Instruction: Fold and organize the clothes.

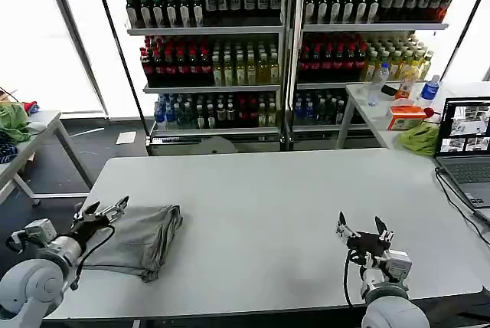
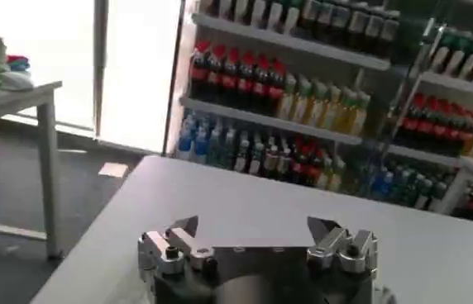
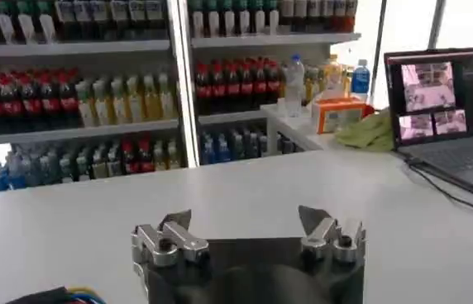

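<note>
A shop-like room behind the white table (image 1: pixel 268 198).
Shelves of bottled drinks (image 1: pixel 283 44) line the far wall; an open laptop (image 1: pixel 465 144) sits at the right edge, beside a green cloth (image 1: pixel 420 139), an orange box (image 1: pixel 404 117) and water bottles (image 1: pixel 377 85) on a side table (image 1: pixel 367 109).

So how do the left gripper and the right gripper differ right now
The left gripper hovers at the edge of the folded grey shirt on the table's left side; the right gripper hovers over bare table, far from the shirt. Both are open and hold nothing.
</note>
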{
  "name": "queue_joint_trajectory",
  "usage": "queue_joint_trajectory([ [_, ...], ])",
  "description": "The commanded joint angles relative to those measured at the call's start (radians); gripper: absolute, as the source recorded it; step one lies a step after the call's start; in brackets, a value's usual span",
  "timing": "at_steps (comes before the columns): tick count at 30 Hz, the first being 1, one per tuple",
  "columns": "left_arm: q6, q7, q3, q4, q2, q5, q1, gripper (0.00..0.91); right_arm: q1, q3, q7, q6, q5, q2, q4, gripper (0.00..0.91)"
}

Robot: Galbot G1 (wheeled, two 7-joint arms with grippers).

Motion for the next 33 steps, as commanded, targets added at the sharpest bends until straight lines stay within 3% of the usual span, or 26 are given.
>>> queue_joint_trajectory([
  [1, -0.016, 0.030, -0.035, 0.181, 0.016, 0.050, -0.004, 0.907, 0.007, 0.002, 0.001, 0.000, 0.005, -0.005, -0.002, 0.907],
  [14, -0.017, 0.049, -0.017, 0.186, -0.025, 0.081, 0.008, 0.907, -0.005, 0.012, 0.001, 0.003, 0.021, -0.015, 0.009, 0.907],
  [33, -0.086, 0.181, 0.003, 0.230, -0.018, 0.155, 0.037, 0.907, -0.021, 0.020, 0.000, 0.004, 0.020, -0.011, 0.021, 0.907],
])
